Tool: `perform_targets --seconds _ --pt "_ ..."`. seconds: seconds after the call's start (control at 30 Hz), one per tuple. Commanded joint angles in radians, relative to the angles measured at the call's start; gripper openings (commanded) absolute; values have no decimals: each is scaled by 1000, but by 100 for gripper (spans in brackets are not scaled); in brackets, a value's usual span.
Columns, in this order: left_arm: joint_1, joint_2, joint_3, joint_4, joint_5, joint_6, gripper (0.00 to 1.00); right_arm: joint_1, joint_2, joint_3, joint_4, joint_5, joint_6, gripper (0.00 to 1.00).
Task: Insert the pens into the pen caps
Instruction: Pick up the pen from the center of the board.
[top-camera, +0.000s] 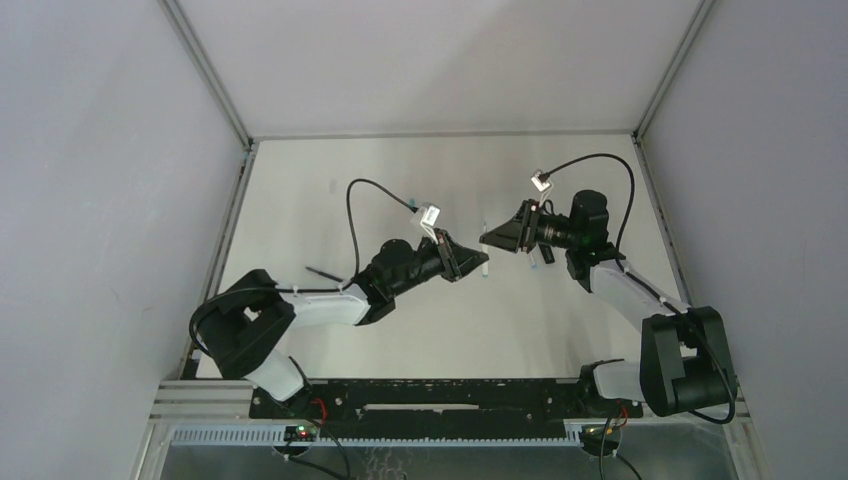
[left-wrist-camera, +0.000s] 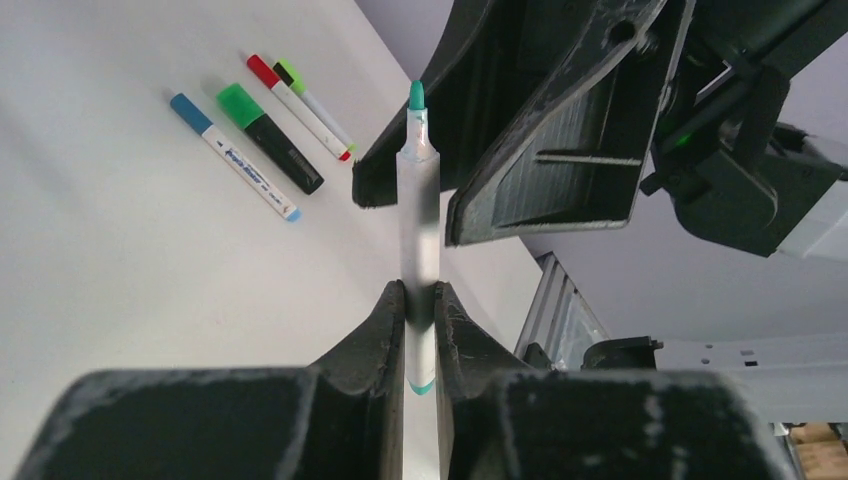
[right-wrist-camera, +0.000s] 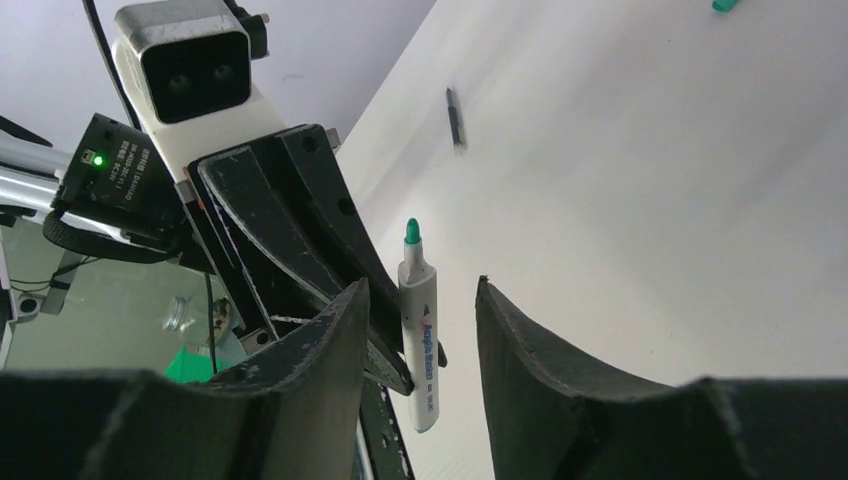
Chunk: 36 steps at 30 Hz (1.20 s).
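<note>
**Asker:** Where is the teal-tipped pen (left-wrist-camera: 418, 230)?

**Watcher:** In the air above the desk (top-camera: 330, 220), near its middle, between the two arms. The left gripper (left-wrist-camera: 420, 300) is clamped on the lower part of the white barrel. Its two pads press on either side, and the teal band at the pen's rear end shows just below them. The bare teal tip points away from that gripper, with no cap on it.

**Asker:** And the right gripper (right-wrist-camera: 420, 290)?

**Watcher:** Its jaws stand apart and straddle the upper part of the same pen. The right wrist view shows a clear gap between the barrel and the finger on one side. On the other side the left gripper's dark fingers sit behind, so contact there is hard to judge. It grips nothing.

**Asker:** What lies on the desk?

**Watcher:** The left wrist view shows four capped ones in a loose row, all slanted the same way. They are a blue-capped pen (left-wrist-camera: 235, 155), a black marker (left-wrist-camera: 272, 142) with a chunky green cap, a red-capped pen (left-wrist-camera: 300, 108) and a green-capped pen (left-wrist-camera: 322, 108). The last two lie just beside each other. A thin black pen (right-wrist-camera: 455, 118) lies alone, well apart from these, towards the left arm's side.

**Asker:** Any loose cap?

**Watcher:** A small teal cap (right-wrist-camera: 725, 5) lies on the desk at the top edge of the right wrist view, partly cut off by the frame and well apart from the held pen.
</note>
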Motion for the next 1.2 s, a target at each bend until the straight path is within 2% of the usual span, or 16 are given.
perform_targets --seconds 0.0,0.13,0.27,0.4,0.5,0.57,0.67,0.77,0.9,1.03,1.17 --pt "-5 5 43 89 -37 -52 1 25 1 9 12 13 -8 49" --pt "-12 10 53 107 -40 -65 1 29 1 10 14 11 -10 38" --pt "-19 12 59 114 -45 -70 3 35 3 16 14 -8 -13 14" --pt "-20 -2 45 122 -43 -63 13 36 1 34 2 -45 -25 2" --pt "-19 -37 -3 158 -42 -31 29 30 -12 44 -16 -75 -60 1" --pt "-19 -82 -54 190 -51 7 44 20 -19 54 -34 -132 -108 0" --pt "-18 -175 -129 223 -55 77 57 9 -36 74 -102 -212 -239 0" --pt "-14 -271 -176 219 -36 158 65 13 -52 110 -231 -271 -384 0" --pt "9 -348 -188 217 61 228 73 32 -60 171 -435 -323 -600 1" --pt "50 -340 -158 217 191 175 77 47 -78 204 -572 -376 -748 3" --pt "63 -288 -111 235 232 104 77 50 -91 205 -594 -391 -782 3"
